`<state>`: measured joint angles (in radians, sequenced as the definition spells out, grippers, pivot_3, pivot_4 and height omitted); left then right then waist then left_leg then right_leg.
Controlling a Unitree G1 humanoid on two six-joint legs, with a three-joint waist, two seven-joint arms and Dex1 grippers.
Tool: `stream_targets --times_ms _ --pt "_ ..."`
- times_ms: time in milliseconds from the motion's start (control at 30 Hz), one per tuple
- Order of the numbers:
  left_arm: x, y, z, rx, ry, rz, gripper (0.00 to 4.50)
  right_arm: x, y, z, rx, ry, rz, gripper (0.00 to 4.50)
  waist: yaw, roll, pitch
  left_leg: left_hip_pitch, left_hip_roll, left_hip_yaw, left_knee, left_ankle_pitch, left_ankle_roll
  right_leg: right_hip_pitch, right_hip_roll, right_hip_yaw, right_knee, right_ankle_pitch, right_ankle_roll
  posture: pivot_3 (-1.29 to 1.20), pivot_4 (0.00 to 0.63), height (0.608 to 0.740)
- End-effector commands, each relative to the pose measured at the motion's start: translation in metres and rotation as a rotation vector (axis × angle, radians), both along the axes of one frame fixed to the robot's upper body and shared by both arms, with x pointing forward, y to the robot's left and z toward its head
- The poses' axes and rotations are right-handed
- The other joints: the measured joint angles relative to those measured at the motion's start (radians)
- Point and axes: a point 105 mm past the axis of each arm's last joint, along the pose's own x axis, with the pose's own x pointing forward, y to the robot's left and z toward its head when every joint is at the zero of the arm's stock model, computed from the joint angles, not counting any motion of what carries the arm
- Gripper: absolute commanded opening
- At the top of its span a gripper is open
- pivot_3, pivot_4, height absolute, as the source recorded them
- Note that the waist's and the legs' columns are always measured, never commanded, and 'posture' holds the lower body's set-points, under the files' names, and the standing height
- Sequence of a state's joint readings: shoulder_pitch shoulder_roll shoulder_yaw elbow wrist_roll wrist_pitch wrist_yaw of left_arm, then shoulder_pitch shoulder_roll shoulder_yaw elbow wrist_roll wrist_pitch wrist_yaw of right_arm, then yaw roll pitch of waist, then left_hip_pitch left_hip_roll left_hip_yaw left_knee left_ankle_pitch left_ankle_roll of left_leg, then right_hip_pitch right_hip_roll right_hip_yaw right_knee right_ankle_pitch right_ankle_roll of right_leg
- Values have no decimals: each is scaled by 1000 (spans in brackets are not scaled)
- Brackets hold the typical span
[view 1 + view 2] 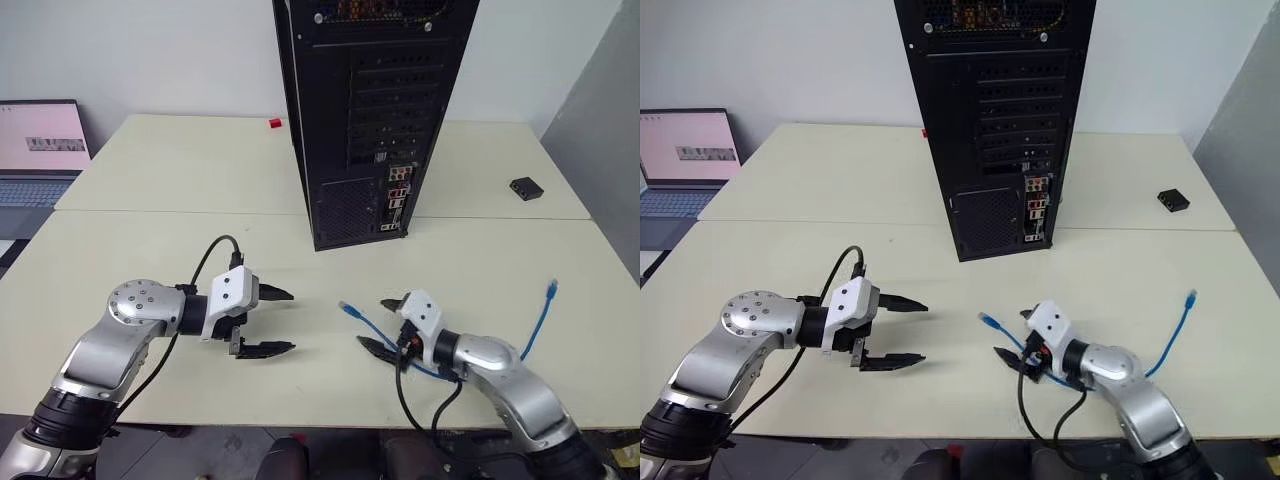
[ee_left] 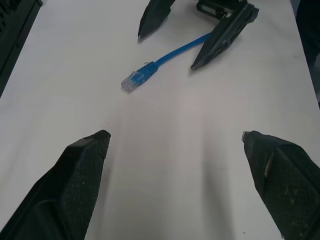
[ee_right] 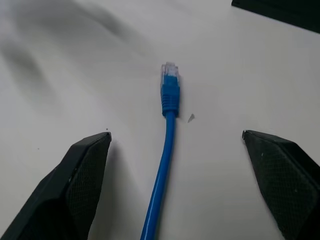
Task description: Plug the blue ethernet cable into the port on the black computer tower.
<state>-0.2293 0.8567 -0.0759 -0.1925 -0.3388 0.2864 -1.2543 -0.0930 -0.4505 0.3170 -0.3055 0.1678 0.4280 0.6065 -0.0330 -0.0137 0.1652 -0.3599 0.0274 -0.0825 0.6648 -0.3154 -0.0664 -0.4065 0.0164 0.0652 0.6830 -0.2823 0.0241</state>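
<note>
Here, going from the left, the left gripper (image 1: 282,322) hovers spread wide and empty above the table (image 1: 180,180), pointing toward the right gripper (image 1: 378,324), which also stands fully open, straddling the blue ethernet cable (image 3: 166,150) without pinching it. The cable lies flat, one plug aimed left toward the left gripper, its length running right under the right arm, partly hidden, to a far plug. Behind stands the black computer tower (image 1: 380,110), upright, top cut off; its port is too small to single out.

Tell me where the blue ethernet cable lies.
The blue ethernet cable lies flat on the table before the black computer tower, running between the open right pincer's fingers.
</note>
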Motion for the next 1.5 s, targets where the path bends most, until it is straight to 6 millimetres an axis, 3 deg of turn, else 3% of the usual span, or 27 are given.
stream_targets --times_ms 33,300,533,633,767,933,1067,1500 --pt "-1 0 7 4 -42 -17 4500 2 8 0 -10 -20 7 4089 0 0 0 0 0 0 0 0 0 0 0 0 0 0 0 0 150 740" --pt "-1 -1 4 -1 -42 -22 4500 13 21 -7 -31 5 -38 2332 -8 0 0 1 1 0 0 0 0 0 1 0 1 0 0 0 150 740" --pt "1 2 2 -6 -46 -7 4500 17 18 -5 -56 -15 -53 591 -8 0 0 2 0 0 0 0 0 0 0 0 2 0 0 0 150 740" --pt "3 2 1 -14 -50 4 4500 16 16 1 -78 -57 -25 101 -8 0 0 2 0 0 0 0 0 0 0 0 2 0 0 0 150 740" --pt "10 0 2 -31 -67 13 4500 13 13 17 -150 -188 55 99 -1 0 0 1 0 0 0 0 0 0 0 0 1 0 0 0 150 740" --pt "18 -8 5 -48 -120 -11 4500 7 4 37 -371 -448 224 92 1 0 0 0 -1 0 0 0 0 0 0 0 1 0 0 0 150 740" --pt "27 -20 10 -54 -238 -61 4500 3 -1 45 -449 -537 306 90 0 0 0 0 0 0 0 0 0 0 0 -1 0 0 0 0 150 740" --pt "32 -63 6 -130 -337 -229 4500 -2 8 66 -298 -480 259 89 1 -1 -1 0 -1 -1 1 0 0 0 0 -1 1 0 0 0 150 740"
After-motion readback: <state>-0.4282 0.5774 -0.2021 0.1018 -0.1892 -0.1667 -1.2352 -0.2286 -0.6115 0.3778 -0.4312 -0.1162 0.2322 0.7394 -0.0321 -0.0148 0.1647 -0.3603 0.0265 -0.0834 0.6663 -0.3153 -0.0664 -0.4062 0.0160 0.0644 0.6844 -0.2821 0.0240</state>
